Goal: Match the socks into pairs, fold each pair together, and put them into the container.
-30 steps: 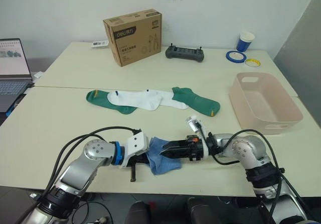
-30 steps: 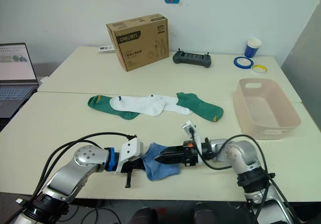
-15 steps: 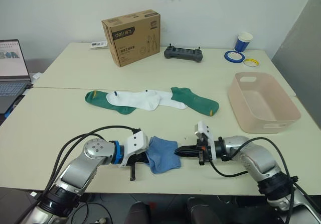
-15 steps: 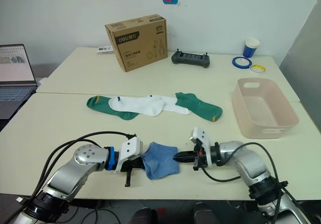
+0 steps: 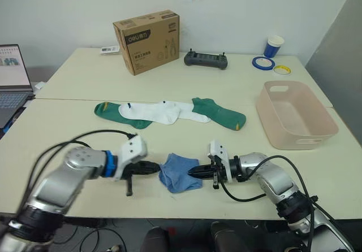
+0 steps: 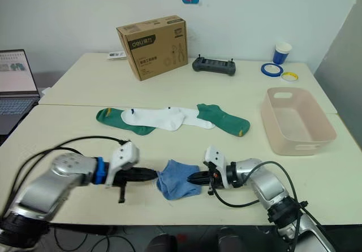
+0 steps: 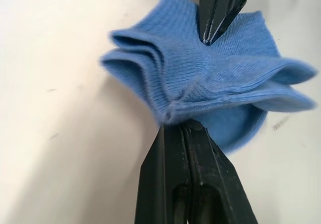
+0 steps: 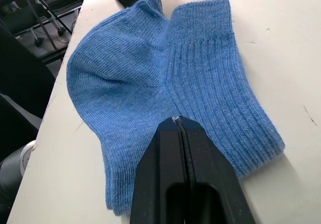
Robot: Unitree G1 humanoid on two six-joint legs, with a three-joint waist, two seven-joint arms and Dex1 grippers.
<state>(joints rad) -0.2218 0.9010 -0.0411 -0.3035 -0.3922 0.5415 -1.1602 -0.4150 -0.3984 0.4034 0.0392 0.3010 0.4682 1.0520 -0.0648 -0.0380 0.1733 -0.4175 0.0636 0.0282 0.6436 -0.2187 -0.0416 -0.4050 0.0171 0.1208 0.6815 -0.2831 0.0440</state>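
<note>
2 green socks, 2 white socks, 1 blue bundle, 1 container.

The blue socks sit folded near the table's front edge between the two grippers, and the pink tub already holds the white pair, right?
Not quite: the pink tub holds nothing, as the left eye view shows. The white socks lie mid-table. The blue socks are as you say.

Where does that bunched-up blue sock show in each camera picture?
Left eye view: light blue socks, near table edge, between both end effectors.
Right eye view: same place.
Left wrist view: centre.
Right wrist view: centre.
Shared landmark: right end effector.
</note>
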